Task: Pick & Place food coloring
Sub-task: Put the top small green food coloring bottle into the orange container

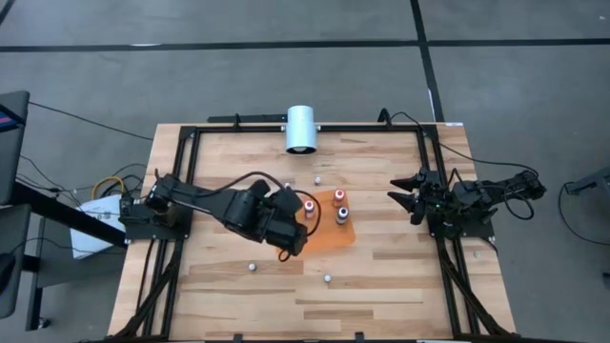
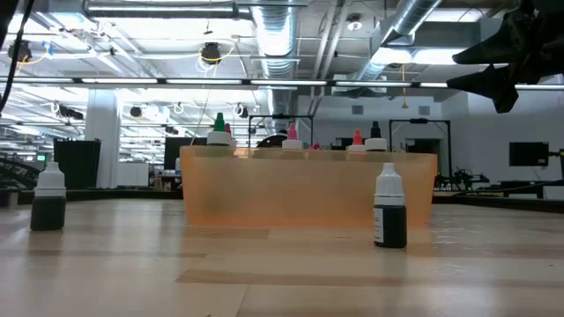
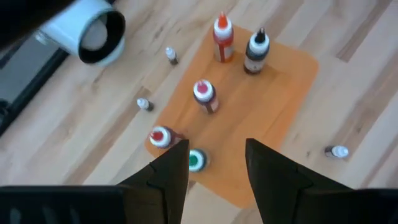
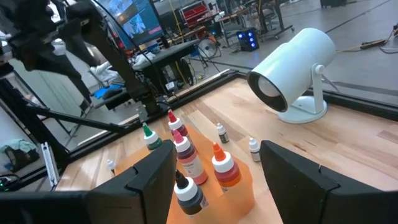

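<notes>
The food coloring bottles stand upright on a raised orange box (image 3: 273, 106): an orange-topped one (image 3: 222, 36), a black-topped one (image 3: 257, 48), a pink-topped one (image 3: 204, 94), a red-topped one (image 3: 160, 137) and a green-topped one (image 3: 197, 160). My left gripper (image 3: 217, 169) hovers open above the box's near-left part (image 1: 297, 224), and the green top sits just inside one fingertip. My right gripper (image 1: 405, 198) waits open over the table's right side, apart from the box, and in its wrist view (image 4: 217, 180) it faces the bottles.
A white cylinder (image 1: 301, 129) lies at the far edge. Small loose bottles stand on the wood near the box (image 3: 171, 56) (image 3: 144, 104) (image 3: 339, 151); two dark ones show in the low view (image 2: 390, 211) (image 2: 48, 198). A black frame (image 1: 191, 143) borders the table.
</notes>
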